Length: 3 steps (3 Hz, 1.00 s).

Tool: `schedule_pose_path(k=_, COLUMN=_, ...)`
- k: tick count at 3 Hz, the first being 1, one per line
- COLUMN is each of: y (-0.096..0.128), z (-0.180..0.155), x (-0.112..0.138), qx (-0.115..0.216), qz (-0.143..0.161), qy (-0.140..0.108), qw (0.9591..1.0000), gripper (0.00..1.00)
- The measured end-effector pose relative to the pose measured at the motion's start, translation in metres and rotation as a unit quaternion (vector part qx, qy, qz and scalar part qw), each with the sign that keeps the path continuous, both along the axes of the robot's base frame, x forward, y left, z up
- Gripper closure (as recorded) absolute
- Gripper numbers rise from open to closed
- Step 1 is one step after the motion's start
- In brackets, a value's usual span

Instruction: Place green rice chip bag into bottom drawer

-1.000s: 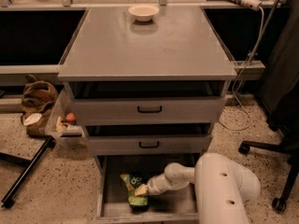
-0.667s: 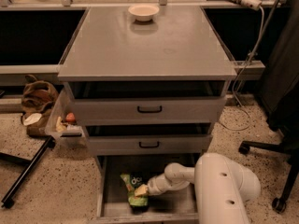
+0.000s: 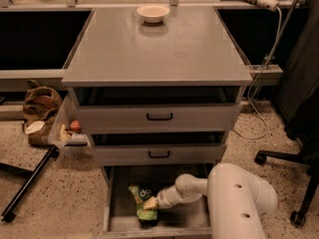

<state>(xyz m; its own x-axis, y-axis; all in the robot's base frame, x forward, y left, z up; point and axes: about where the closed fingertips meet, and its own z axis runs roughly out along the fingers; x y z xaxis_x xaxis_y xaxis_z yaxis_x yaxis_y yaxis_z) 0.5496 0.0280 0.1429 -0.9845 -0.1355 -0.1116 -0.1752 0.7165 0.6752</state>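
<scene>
The green rice chip bag [image 3: 142, 199] lies on the grey floor of the open bottom drawer [image 3: 185, 216], toward its left side, with its dark round logo facing up. My gripper [image 3: 151, 202] reaches into the drawer from the right, and its tip is at the bag's right edge, touching it. My white arm [image 3: 234, 198] covers the drawer's right part. The two upper drawers, with black handles [image 3: 159, 116], are slightly open above.
A white bowl [image 3: 153, 12] stands at the back of the cabinet top [image 3: 154, 49]. A clear bin with small items [image 3: 70, 132] stands at the cabinet's left. A brown bag [image 3: 42, 102] and a black bar [image 3: 27, 183] lie on the floor at left. A chair base [image 3: 294, 183] is at right.
</scene>
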Motion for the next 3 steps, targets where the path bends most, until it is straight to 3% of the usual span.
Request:
schedule_pose_path(k=1, y=0.0, z=0.0, x=0.0, qx=0.0, qz=0.0, qy=0.0, qw=1.0, gripper=0.1)
schedule_pose_path(k=2, y=0.0001, z=-0.0001, x=-0.0001, qx=0.0, qz=0.0, qy=0.0, qw=1.0, gripper=0.0)
schedule_pose_path(k=3, y=0.0001, z=-0.0001, x=-0.0001, qx=0.0, qz=0.0, qy=0.0, qw=1.0, gripper=0.0)
